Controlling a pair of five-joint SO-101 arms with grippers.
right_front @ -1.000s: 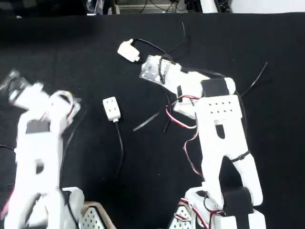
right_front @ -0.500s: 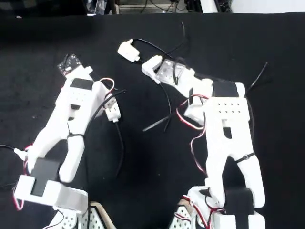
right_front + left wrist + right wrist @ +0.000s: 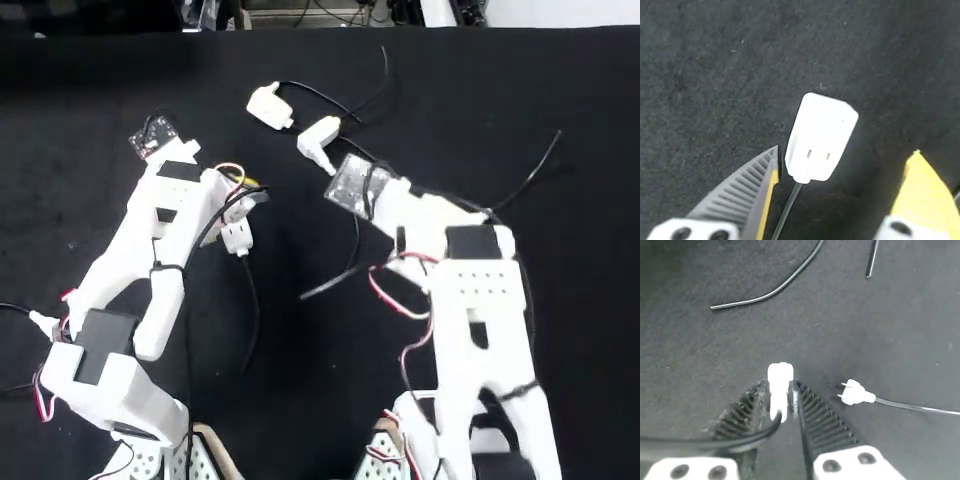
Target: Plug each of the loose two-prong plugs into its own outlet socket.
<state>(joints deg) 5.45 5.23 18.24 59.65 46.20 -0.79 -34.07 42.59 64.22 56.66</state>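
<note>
Table (image 3: 90,90): black-covered, with wire offcuts (image 3: 770,292) lying mid-table.
Left gripper (image 3: 845,152): spread, with your jaws either side of the outlet socket (image 3: 821,137) and one tip just beside it, likely to steady it for insertion.
Right gripper (image 3: 781,390): pinching a two-prong plug (image 3: 778,376) over mid-table, apart from the socket.
Second plug (image 3: 856,392): lies loose just beyond, nearer the far edge.
</note>
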